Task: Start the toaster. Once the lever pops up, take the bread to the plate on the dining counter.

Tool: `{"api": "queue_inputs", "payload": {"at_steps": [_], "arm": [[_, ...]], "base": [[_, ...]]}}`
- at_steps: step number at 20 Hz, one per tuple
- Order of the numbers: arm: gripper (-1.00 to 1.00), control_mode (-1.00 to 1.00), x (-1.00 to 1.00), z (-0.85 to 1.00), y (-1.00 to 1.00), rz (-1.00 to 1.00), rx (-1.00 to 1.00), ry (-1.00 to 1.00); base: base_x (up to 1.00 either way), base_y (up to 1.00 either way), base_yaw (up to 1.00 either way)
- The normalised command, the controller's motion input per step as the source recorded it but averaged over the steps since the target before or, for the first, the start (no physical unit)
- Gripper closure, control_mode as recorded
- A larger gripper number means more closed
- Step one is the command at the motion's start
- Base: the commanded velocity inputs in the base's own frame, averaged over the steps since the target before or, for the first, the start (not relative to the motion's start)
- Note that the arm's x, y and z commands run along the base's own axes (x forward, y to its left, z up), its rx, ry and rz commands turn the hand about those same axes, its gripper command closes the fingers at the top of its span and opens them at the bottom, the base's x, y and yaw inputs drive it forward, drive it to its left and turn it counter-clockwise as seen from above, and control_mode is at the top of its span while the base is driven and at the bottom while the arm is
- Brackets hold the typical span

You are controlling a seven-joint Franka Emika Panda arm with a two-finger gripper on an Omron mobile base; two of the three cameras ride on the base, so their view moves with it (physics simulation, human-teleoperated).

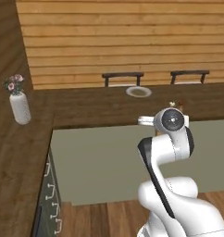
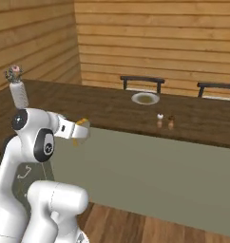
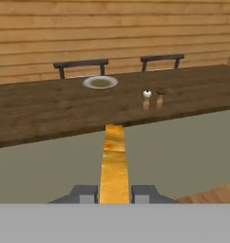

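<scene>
The gripper (image 3: 114, 193) held the bread (image 3: 114, 163) edge-on between narrow jaws, its long axis pointing straight ahead. Beyond lay the counter (image 3: 41, 114); the plate (image 3: 100, 82) sat farther on, slightly left of the bread's line, near the far edge.

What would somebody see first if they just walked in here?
Probably the golden bread pinched in the robot's claw, held out toward the long dark dining counter. Next, the round plate far across that counter by two chairs, and the white vase with pink flowers at its left end.
</scene>
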Motion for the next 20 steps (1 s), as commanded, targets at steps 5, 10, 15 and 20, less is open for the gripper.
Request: {"api": "queue_inputs", "payload": {"at_steps": [5,10,15,20], "arm": [[1.0,1.0,0.0,0.0,0.0,0.0,0.0,0.0],[1.0,1.0,0.0,0.0,0.0,0.0,0.0,0.0],[1.0,1.0,0.0,0.0,0.0,0.0,0.0,0.0],[1.0,1.0,0.0,0.0,0.0,0.0,0.0,0.0]], "base": [[0.72,-0.35,-0.07],[0.7,-0.44,-0.1],[0.7,-0.46,-0.11],[0.74,-0.3,-0.09]]}}
